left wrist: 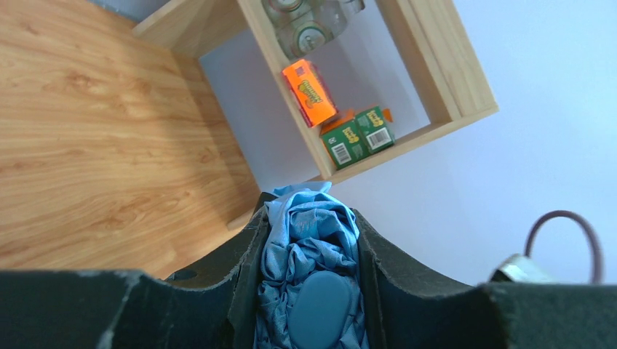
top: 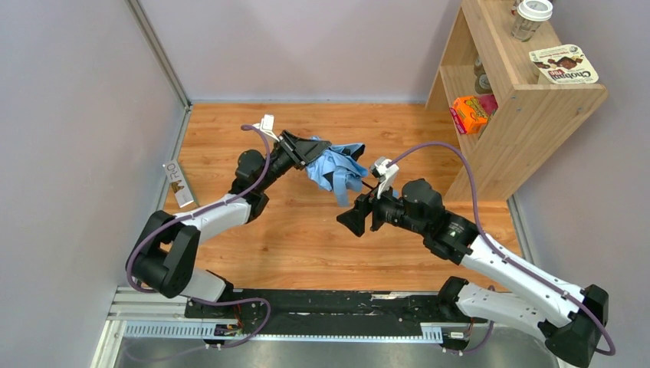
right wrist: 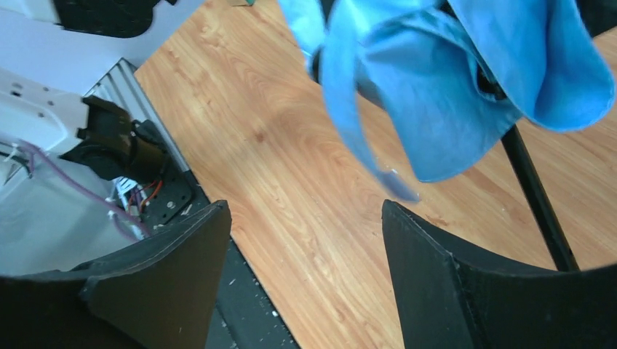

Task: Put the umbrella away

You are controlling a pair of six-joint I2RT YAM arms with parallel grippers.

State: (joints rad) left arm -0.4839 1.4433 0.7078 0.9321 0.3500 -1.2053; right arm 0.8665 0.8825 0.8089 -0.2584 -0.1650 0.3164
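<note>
From overhead, the left hand (top: pixel 301 151) has its fingertips buried in the umbrella (top: pixel 335 169), so no telling where they end. Its wrist camera loses the bundle's lower end off the bottom edge, and the fingers (left wrist: pixel 244 269) cover both flanks. On the right wrist camera the fabric's smeary and chopped by the top edge, and the dark shaft (right wrist: pixel 535 193) slips behind a finger (right wrist: pixel 466 291). The shelf (top: pixel 529 115) runs out the top edge overhead. Can't read the little card (top: pixel 178 184) on the bench (top: pixel 306 245).

snack box (top: pixel 563 64) atop shelf (top: pixel 536 115): "Chob…" | other print: too small to read
</note>
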